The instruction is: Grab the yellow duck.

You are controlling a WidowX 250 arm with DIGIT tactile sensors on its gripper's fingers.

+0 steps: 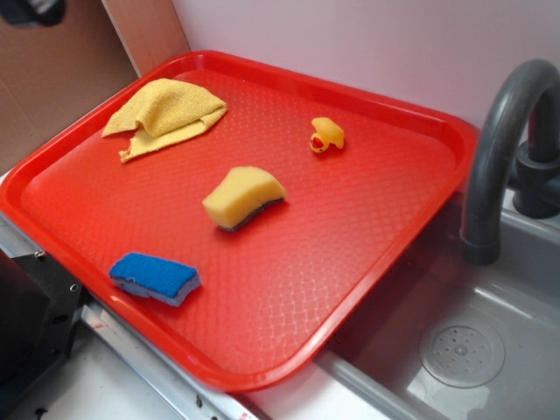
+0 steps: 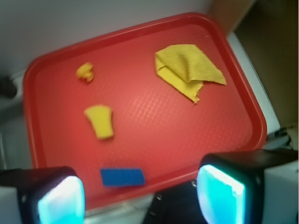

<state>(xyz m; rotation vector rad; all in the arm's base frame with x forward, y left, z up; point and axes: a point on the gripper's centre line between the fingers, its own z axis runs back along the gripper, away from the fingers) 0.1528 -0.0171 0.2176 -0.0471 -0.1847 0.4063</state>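
From above I have open tray floor all round the yellow duck [image 1: 326,135], the yellow sponge [image 1: 244,198] and rag [image 1: 166,115] lying well apart from it, only the red tray [image 1: 398,254] rim close behind it.

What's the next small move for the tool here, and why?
Probably carry the open tool forward and down toward the yellow duck. In the wrist view it hangs high over the red tray's near edge, holding nothing, while the duck lies at the far side, apart from the yellow sponge and yellow rag.
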